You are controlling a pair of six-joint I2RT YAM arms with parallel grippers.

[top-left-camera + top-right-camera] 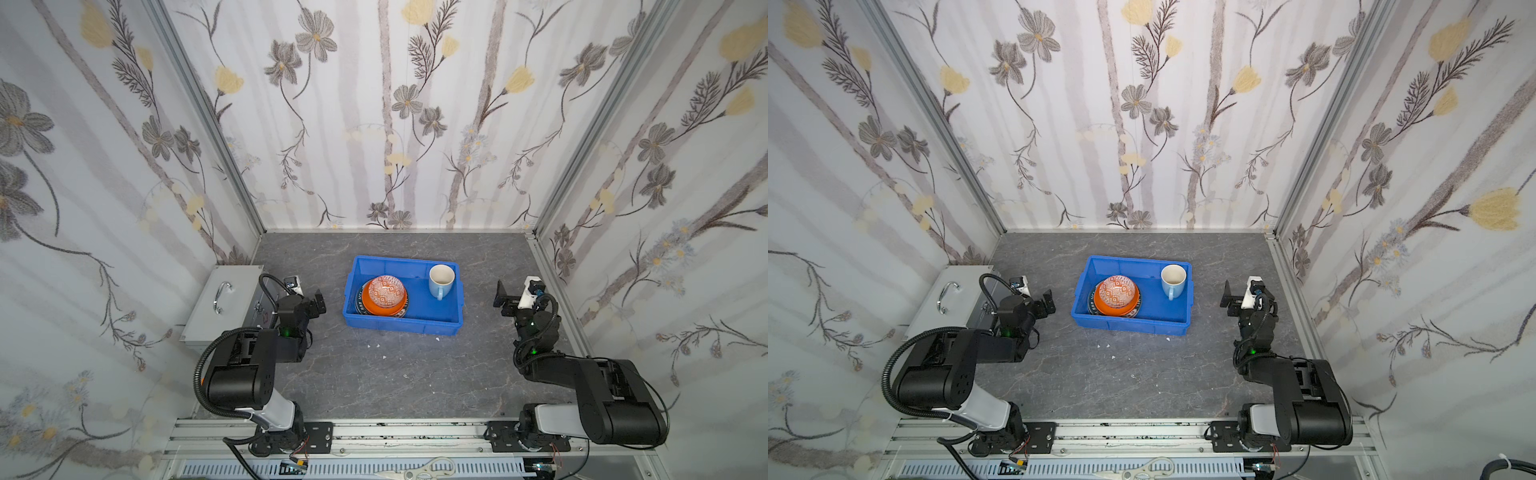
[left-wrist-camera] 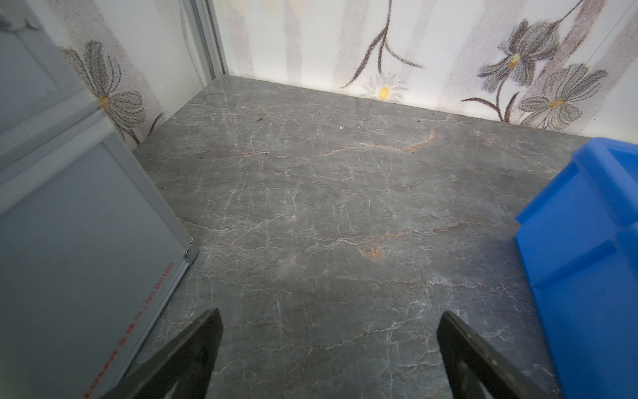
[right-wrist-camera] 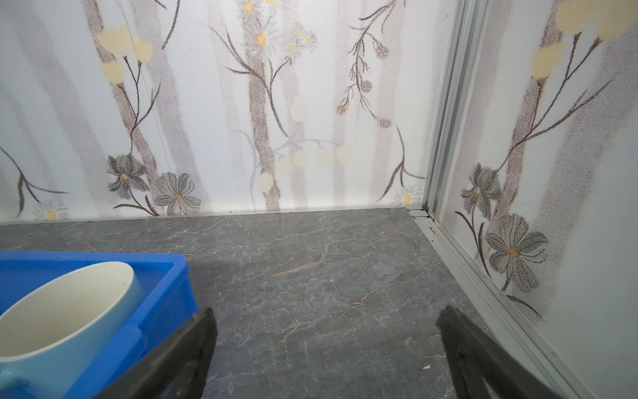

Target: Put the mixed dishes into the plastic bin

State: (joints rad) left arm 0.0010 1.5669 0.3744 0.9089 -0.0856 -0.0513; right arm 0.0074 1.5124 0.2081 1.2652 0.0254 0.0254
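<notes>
Flanking the plastic bin (image 1: 400, 326), both arms sit folded low over the grey table (image 1: 395, 374), elbows bent and forearms reaching toward the back wall. The left gripper (image 1: 316, 302) hangs just left of the bin, apart from its wall, between the bin and a grey metal case (image 1: 226, 299). Its fingers (image 2: 193, 349) are spread wide with only bare table between them. The right gripper (image 1: 501, 300) hangs just right of the bin, likewise clear of the rim. Its fingers (image 3: 179, 355) also stand far apart and grip nothing.

Inside the bin, toward its left end, lies a stack of plates with a plain orange plate (image 1: 368, 306) as the uppermost plate. An orange patterned bowl (image 1: 386, 289) sits upright on it. A darker rim (image 1: 359, 308) peeks out beneath the orange plate, probably a patterned plate, though how many lie under there cannot be told. In the bin's far right corner a light-blue mug (image 1: 441, 279) stands upright, its handle turned toward the near wall and its pale inside showing nothing in it.
</notes>
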